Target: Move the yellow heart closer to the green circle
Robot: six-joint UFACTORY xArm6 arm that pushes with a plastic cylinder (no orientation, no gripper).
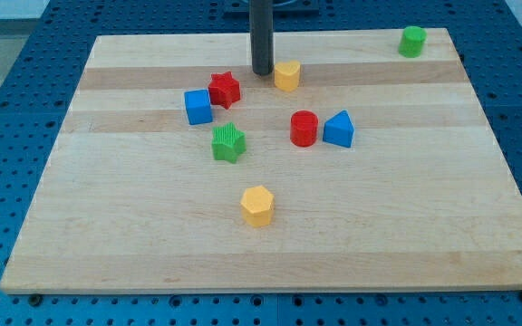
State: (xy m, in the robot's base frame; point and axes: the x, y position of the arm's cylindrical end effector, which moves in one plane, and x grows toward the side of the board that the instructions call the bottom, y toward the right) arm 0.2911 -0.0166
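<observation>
Gripper absent on this rig: my tip point(262, 72), a plain rod end that neither opens nor closes, rests on the bench point(424, 226) just beside the yellow heart point(286, 75), on its view-left side. Farther off, the green circle point(412, 41) sits well apart at the view's top right, so a push toward the view's right and slightly up appears called for.

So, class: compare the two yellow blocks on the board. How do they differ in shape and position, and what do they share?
The yellow heart lies near the view's top, just right of my tip; the yellow hexagon sits alone toward the view's bottom, far from the tip. The heart has a notched outline; the hexagon has flat sides. The red star is near the heart; nothing is close to the hexagon. Both are yellow and rest flat on the wooden board.
</observation>
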